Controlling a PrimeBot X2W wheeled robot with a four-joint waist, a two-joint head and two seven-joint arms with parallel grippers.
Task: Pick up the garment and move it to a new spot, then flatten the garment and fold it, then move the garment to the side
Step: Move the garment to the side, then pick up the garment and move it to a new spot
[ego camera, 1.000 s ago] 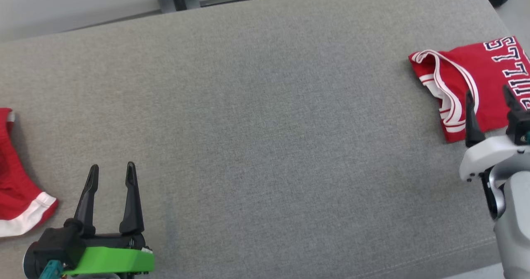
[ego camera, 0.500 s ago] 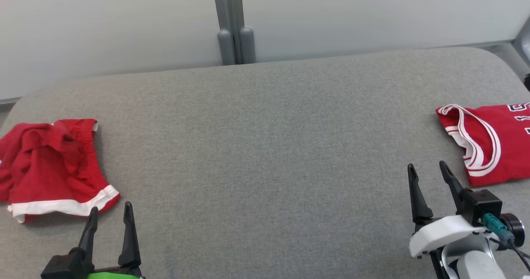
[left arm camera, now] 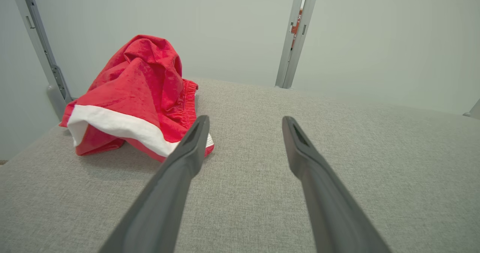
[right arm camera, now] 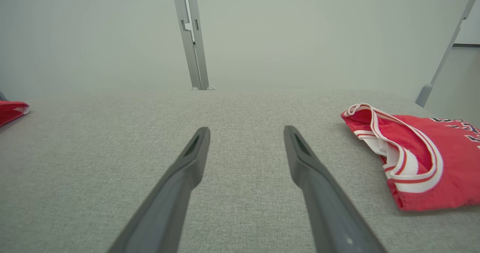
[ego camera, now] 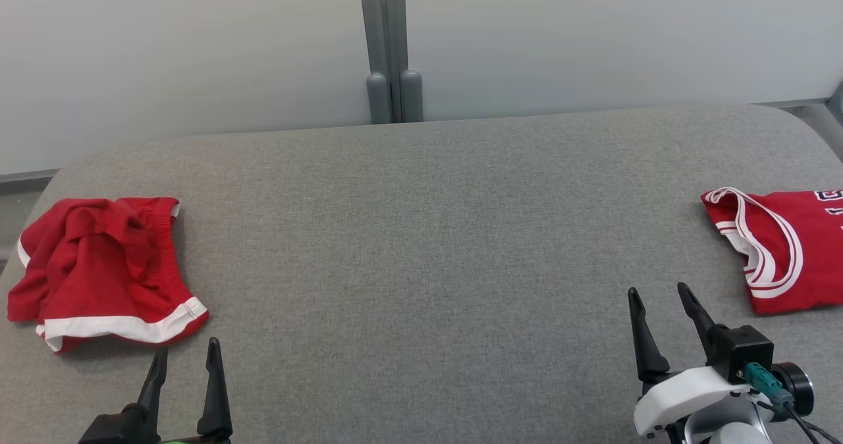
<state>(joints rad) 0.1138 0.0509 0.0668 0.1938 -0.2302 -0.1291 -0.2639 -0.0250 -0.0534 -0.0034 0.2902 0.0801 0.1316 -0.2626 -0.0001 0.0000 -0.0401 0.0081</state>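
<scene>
Grey woven upholstery covers the broad, round-cornered cushion (ego camera: 421,246) in front of you, backed by pale matte wall panels (ego camera: 197,49) and a grey post (ego camera: 388,42). At the far left lie the red shorts (ego camera: 105,266), crumpled into soft folds, with a white hem band and a gathered waistband. The left wrist view shows them heaped higher than the head view suggests, and there one dark finger crosses in front of their hem. At the far right the red jersey (ego camera: 784,253) lies folded flat, its white-and-red ribbed trim looping at the near corner. The head view's edge cuts it off, and its dark lettering is too clipped to read. Your left gripper (ego camera: 188,348) sits just below the shorts, fingers spread apart with nothing between them, and its body is cut off by the bottom edge. Your right gripper (ego camera: 657,290) rests near the jersey, its tapered fingers likewise parted and empty. The right wrist view catches a sliver of red at its left edge.
</scene>
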